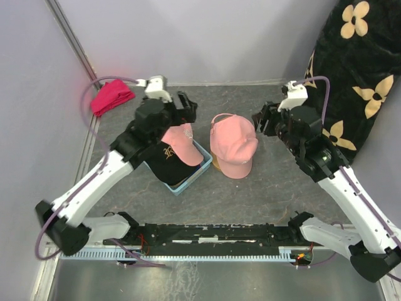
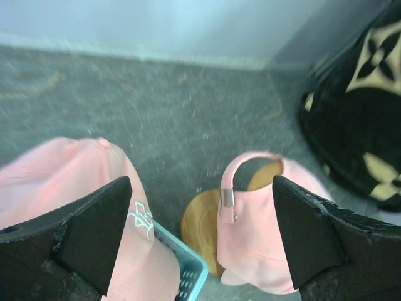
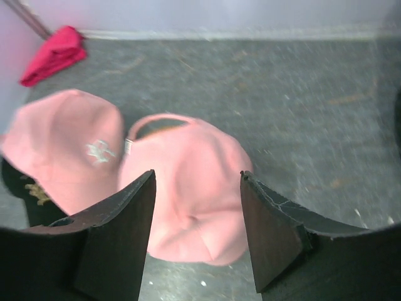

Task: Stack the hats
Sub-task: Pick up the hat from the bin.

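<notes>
Two pink caps wait between the arms, and the likeliest trouble lies in the narrow space they share. One pink cap (image 1: 233, 144) sits crown-up on a wooden stand (image 2: 200, 219) at mid-table; a pinch that takes only loose crown fabric could crumple it, or drag the stand over as the cap lifts. The other pink cap (image 1: 182, 141) lies tilted on a black cap (image 1: 164, 164) in a blue basket (image 1: 194, 172) just beside the stand, and a nudge from either arm could slide it off that pile or shift the basket. With both wrists pointed toward the middle, a reach by both at once could also bring them into collision. The left gripper (image 1: 187, 108) hovers above the far side of the basket, its arm stretched forward from the near-left corner, fingers spread fully and grasping nothing. The right gripper (image 1: 263, 119) hangs just right of the cap on the stand, angled down toward it, its elbow bent back to the near-right corner; its fingers stand apart and empty, the cap's crown visible beyond the gap. A red cloth (image 1: 111, 97) lies in the far-left corner, well clear.
</notes>
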Robot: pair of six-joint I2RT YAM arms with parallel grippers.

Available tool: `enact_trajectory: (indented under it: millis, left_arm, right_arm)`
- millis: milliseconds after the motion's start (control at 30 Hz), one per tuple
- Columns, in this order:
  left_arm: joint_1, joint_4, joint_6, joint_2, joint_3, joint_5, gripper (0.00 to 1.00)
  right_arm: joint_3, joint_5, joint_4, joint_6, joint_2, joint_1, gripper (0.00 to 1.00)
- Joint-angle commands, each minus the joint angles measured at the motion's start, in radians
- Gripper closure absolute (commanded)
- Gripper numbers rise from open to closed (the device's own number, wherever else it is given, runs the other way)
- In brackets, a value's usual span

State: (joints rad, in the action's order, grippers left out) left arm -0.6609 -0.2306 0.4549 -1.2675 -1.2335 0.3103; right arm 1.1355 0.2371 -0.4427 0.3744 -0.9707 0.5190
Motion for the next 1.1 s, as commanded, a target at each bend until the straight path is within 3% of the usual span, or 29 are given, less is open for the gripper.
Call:
enact_trajectory:
  millis: [0,200,500,1067]
  left_arm:
    - [0.006,0.017,-0.036,0.202,0.011,0.193,0.01]
    - [0.028,-0.025,-0.027,0.349,0.124,0.336,0.01]
    - [0.096,-0.046,0.015,0.489,0.283,0.357,0.01]
    - [0.131,-0.047,0.057,0.563,0.406,0.316,0.01]
  right_arm:
    - [0.176,-0.058,0.01,-0.061,-0.099,0.084,0.36]
    - [0.397,-0.079,0.026,-0.062,-0.378,0.248,0.36]
    - [0.67,-0.16,0.056,0.0,-0.737,0.322,0.35]
    - [0.926,-0.136,-0.018,0.048,-1.044,0.332,0.37]
